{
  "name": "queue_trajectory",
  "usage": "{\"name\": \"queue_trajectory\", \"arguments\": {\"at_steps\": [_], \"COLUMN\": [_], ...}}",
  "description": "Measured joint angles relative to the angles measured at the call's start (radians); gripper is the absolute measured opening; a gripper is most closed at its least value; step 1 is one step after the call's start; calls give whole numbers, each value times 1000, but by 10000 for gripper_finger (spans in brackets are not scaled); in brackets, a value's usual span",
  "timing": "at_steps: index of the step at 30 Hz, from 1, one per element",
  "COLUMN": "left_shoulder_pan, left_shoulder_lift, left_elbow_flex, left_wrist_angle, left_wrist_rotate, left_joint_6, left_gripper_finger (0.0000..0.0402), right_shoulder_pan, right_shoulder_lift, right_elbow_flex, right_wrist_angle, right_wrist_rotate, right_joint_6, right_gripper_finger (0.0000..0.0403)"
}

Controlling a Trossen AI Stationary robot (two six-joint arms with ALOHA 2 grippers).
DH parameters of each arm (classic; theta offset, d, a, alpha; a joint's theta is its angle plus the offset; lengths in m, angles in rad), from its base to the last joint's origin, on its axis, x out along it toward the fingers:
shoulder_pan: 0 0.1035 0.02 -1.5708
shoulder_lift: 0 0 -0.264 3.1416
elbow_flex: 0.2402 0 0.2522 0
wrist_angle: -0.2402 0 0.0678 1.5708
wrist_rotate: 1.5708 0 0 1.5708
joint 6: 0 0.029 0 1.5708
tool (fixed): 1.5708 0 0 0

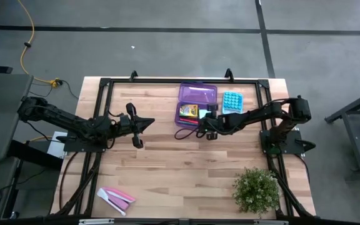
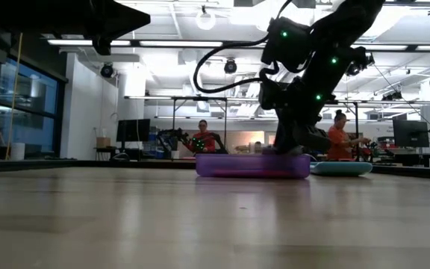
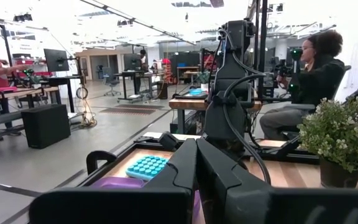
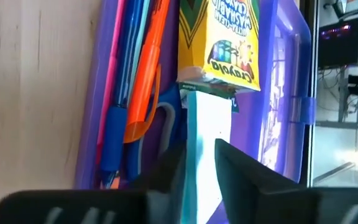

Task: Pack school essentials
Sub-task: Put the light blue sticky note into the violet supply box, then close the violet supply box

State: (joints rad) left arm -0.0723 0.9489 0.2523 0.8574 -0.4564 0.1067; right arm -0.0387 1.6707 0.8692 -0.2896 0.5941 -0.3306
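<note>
An open purple pencil case (image 1: 197,94) lies at the far middle of the table, and also shows in the low view (image 2: 252,166). In it I see the yellow crayon box (image 4: 225,37), an orange pen (image 4: 151,68), a blue pen (image 4: 114,130) and blue scissor handles (image 4: 166,121). My right gripper (image 4: 199,155) is over the case's right end (image 1: 200,131), slightly open at a pale green-white sticky-note pad (image 4: 207,124). My left gripper (image 1: 145,124) hovers left of the case with its fingers shut (image 3: 196,163). My right gripper is opening its two fingers over the sticky-note pad, at the pad's right end (image 4: 201,165). The pad lies with its broad face up inside the case. Its left end (image 4: 210,93) reaches the crayon box's right end.
A light-blue buttoned pad (image 1: 230,102) lies just right of the case. Pink and white flat pieces (image 1: 115,197) sit at the near left corner, a potted plant (image 1: 256,189) at the near right. Bare wood spans the table's middle. People sit at desks beyond the table.
</note>
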Motion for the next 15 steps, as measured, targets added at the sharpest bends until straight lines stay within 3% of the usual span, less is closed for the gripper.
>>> {"name": "queue_trajectory", "arguments": {"at_steps": [8,15], "left_shoulder_pan": [0,0], "left_shoulder_lift": [0,3], "left_elbow_flex": [0,0], "left_wrist_angle": [-5,-32], "left_wrist_rotate": [0,0], "left_joint_6": [1,0], "left_gripper_finger": [0,0], "right_shoulder_pan": [37,28], "right_shoulder_lift": [-24,-142], "right_elbow_flex": [89,117], "right_wrist_angle": [-106,-146], "right_wrist_rotate": [-1,-5], "right_joint_6": [42,93], "right_gripper_finger": [171,192]}}
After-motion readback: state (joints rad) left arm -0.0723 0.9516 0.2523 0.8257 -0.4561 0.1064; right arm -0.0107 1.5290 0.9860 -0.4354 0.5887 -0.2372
